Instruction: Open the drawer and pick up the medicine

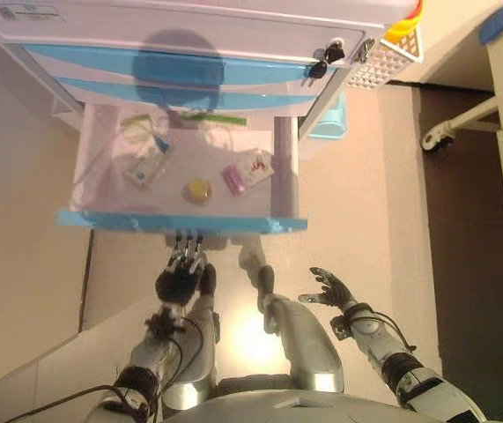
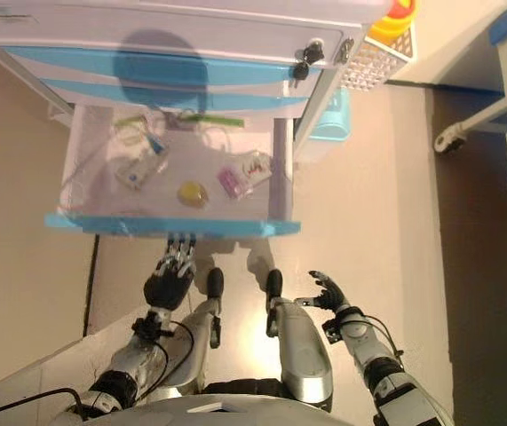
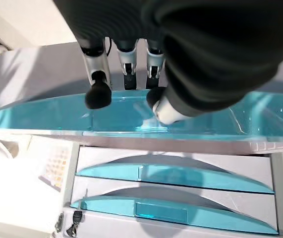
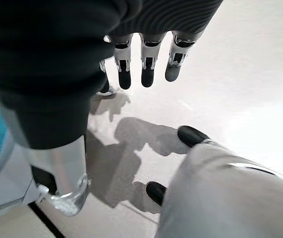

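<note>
From the head views, the drawer [image 1: 181, 222] stands open, with a small pink medicine box [image 1: 236, 179] lying inside: probably light, stiff, best pinched across its sides. Left wrist: left hand [image 3: 126, 74], fingers half-curled, touches the drawer's front. Right wrist: right hand [image 4: 146, 67] relaxed, empty.
</note>
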{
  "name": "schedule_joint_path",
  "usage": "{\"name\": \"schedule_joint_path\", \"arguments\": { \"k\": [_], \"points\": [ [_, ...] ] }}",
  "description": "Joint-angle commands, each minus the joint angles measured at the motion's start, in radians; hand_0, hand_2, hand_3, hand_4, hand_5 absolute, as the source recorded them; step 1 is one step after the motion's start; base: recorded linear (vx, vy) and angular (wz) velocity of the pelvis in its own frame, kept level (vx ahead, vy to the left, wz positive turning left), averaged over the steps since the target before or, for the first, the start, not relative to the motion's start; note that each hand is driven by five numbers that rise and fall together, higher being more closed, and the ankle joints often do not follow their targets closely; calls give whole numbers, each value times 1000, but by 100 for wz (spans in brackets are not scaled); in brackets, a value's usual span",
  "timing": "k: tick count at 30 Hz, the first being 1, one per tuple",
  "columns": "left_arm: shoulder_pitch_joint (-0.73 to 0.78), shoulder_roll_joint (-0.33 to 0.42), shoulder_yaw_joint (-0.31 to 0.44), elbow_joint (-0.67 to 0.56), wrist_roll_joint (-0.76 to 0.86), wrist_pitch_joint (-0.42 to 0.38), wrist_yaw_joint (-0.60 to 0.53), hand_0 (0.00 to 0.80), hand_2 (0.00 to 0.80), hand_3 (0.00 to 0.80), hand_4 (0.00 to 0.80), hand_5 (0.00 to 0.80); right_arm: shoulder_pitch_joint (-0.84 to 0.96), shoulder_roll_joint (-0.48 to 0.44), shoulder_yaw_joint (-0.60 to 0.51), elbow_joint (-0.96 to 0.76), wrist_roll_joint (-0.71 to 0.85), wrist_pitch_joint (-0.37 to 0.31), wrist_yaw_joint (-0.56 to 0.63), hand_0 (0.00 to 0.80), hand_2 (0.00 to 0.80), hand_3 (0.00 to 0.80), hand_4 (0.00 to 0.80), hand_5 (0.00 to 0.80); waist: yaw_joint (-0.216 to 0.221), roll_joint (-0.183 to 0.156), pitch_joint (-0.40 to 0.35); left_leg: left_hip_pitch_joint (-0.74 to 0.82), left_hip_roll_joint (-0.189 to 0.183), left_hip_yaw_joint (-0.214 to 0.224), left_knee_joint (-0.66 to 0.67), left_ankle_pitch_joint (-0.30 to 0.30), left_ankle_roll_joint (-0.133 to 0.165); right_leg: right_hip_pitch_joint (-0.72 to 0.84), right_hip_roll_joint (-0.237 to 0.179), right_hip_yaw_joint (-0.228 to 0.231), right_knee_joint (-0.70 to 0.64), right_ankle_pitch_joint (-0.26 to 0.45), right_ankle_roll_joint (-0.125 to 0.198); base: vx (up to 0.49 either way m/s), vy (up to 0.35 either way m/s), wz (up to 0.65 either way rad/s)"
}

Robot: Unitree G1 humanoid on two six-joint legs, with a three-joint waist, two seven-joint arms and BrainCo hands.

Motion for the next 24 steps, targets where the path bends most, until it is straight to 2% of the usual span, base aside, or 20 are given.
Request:
{"name": "schedule_joint_path", "arguments": {
  "k": [1, 2, 5, 10, 12, 14, 16, 20, 24],
  "points": [
    [34, -7, 147, -51, -16, 38, -244, 800, 800, 800, 800, 800, 103, -54, -17, 25, -40, 4, 16, 0, 0, 0, 0, 0, 42, 16, -212, -25, -41, 14, 77, -93, 8, 72, -9, -23, -56, -1, 15, 98, -25, 18],
    [46, -11, 152, -28, -2, 45, -234, 800, 800, 800, 800, 800, 106, -51, -23, 36, -44, 6, 15, 0, 0, 0, 0, 0, 44, 16, -222, -15, -43, 12, 73, -94, 7, 82, -9, -25, -63, 1, 17, 117, -25, 18],
    [96, -25, 203, 72, 29, 80, -80, 800, 800, 800, 800, 800, 116, -28, -49, 93, -85, 23, -4, 0, 0, 0, 0, 0, 56, 14, -269, 24, -51, 10, 55, -99, 9, 118, -11, -34, -90, 11, 27, 118, -25, 20],
    [150, -14, 287, 239, 223, 96, 118, 800, 800, 800, 800, 800, 132, -2, -89, 177, -167, 62, -50, 0, 0, 0, 0, 0, 72, 12, -317, 71, -64, 5, 24, -106, 15, 161, -12, -39, -131, 23, 39, 84, -22, 16],
    [164, 2, 320, 311, 291, 72, 218, 800, 800, 800, 800, 800, 134, 1, -110, 210, -189, 85, -77, 0, 0, 0, 0, 0, 78, 15, -332, 87, -72, 0, 11, -110, 21, 176, -12, -38, -146, 26, 44, 64, 13, -2],
    [167, 17, 349, 362, 351, 62, 254, 800, 800, 800, 800, 800, 130, -1, -124, 234, -201, 98, -90, 0, 0, 0, 0, 0, 81, 18, -341, 100, -76, -3, 1, -113, 26, 186, -11, -38, -155, 26, 45, 48, 21, 2],
    [168, 24, 366, 386, 383, 50, 271, 800, 800, 800, 800, 800, 128, 1, -138, 255, -213, 104, -103, 0, 0, 0, 0, 0, 84, 21, -348, 110, -81, -7, -6, -115, 31, 195, -10, -38, -162, 28, 45, 43, 21, 5],
    [166, 18, 379, 398, 433, -9, 383, 800, 800, 800, 800, 800, 134, 11, -153, 282, -215, 108, -125, 0, 0, 0, 0, 0, 87, 23, -363, 129, -89, -8, -24, -116, 40, 208, -11, -35, -179, 38, 49, 25, 15, 13],
    [149, 17, 374, 415, 507, -96, 540, 800, 800, 800, 800, 800, 137, 20, -161, 289, -209, 100, -143, 0, 0, 0, 0, 0, 83, 19, -377, 145, -92, -7, -46, -114, 46, 214, -11, -30, -195, 50, 55, 0, 2, 4]
  ]
}}
